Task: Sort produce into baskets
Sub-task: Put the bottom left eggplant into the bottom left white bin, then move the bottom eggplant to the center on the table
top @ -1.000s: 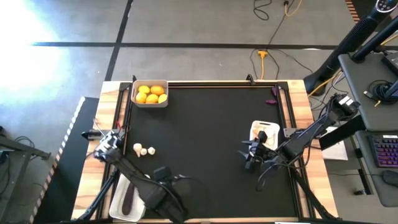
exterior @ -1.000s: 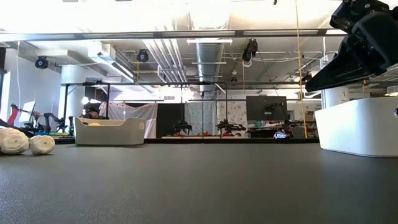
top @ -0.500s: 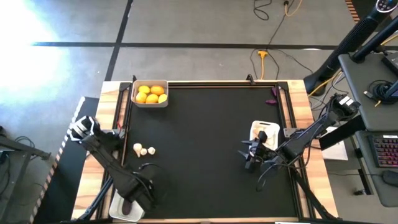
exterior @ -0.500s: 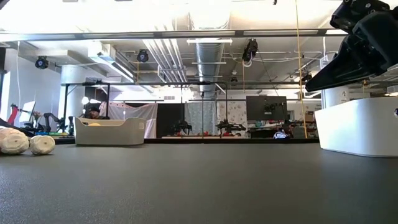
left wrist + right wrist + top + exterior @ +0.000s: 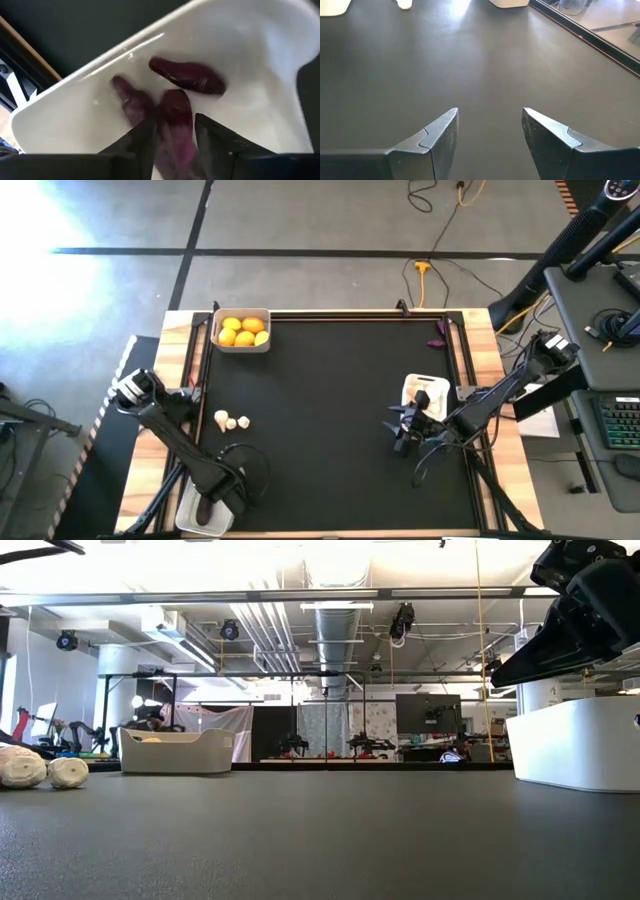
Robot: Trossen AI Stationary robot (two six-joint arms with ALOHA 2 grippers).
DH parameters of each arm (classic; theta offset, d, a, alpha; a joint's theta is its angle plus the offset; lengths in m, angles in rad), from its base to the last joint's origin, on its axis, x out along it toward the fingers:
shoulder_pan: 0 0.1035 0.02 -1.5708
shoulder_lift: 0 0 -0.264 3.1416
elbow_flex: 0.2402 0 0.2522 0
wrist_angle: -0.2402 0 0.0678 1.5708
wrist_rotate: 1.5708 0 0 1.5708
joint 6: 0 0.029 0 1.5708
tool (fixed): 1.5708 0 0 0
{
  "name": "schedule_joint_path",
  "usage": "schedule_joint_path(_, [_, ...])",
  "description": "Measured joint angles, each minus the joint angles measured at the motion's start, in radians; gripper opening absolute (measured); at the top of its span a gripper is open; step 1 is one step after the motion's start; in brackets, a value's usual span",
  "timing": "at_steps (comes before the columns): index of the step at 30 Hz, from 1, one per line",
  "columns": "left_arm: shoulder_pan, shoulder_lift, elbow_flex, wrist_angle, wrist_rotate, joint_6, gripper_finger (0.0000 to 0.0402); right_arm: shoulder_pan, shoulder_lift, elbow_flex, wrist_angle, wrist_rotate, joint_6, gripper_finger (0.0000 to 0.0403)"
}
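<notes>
My left gripper [image 5: 222,498] hangs over the white basket [image 5: 196,518] at the table's near left corner, shut on a dark purple eggplant [image 5: 175,127]. Two more eggplants [image 5: 187,80] lie on this basket's floor [image 5: 75,120]. My right gripper [image 5: 400,430] is open and empty, low over the black mat beside a second white basket [image 5: 424,393] on the right. Three white garlic bulbs [image 5: 232,421] lie on the mat at the left. The far left basket [image 5: 241,331] holds several yellow citrus fruits. My left gripper pinches the eggplant's two sides [image 5: 167,120] between its two fingers, which lie along the eggplant. The fingers come from above, pointing down into the basket. Whether the eggplant's far end rests on the basket's floor, I cannot tell.
A small purple thing [image 5: 438,332] lies at the table's far right edge. The mat's middle [image 5: 330,400] is bare. A wooden frame [image 5: 480,340] borders the mat. Cables lie beside my right arm.
My left gripper has gone with the eggplant from the near middle of the mat toward the table's left edge, and now stands over the near left basket. My right arm has kept still.
</notes>
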Motion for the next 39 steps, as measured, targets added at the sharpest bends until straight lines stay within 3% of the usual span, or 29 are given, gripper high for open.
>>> schedule_joint_path(8, [0.080, 0.001, 0.042, -0.027, -0.029, 0.014, 0.0173, 0.000, 0.000, 0.000, 0.000, 0.001, 0.000, 0.0210])
schedule_joint_path(16, [0.224, 0.001, 0.339, -0.116, -0.422, 0.396, 0.0181, 0.000, 0.000, 0.000, 0.001, 0.006, 0.000, 0.0210])
schedule_joint_path(22, [0.303, 0.000, 0.523, -0.205, -0.561, 0.586, 0.0167, 0.000, 0.000, 0.000, 0.001, 0.007, 0.000, 0.0210])
schedule_joint_path(29, [0.431, 0.000, 0.526, -0.158, -0.690, 0.765, 0.0151, 0.000, 0.000, 0.000, 0.001, 0.007, 0.000, 0.0210])
schedule_joint_path(34, [0.569, 0.000, 0.410, 0.145, -0.716, 1.011, 0.0133, 0.000, 0.000, 0.000, 0.001, 0.007, 0.000, 0.0210])
schedule_joint_path(39, [0.688, 0.000, 0.199, 0.873, -0.685, 1.442, 0.0115, 0.000, 0.000, 0.000, 0.001, 0.007, -0.019, 0.0210])
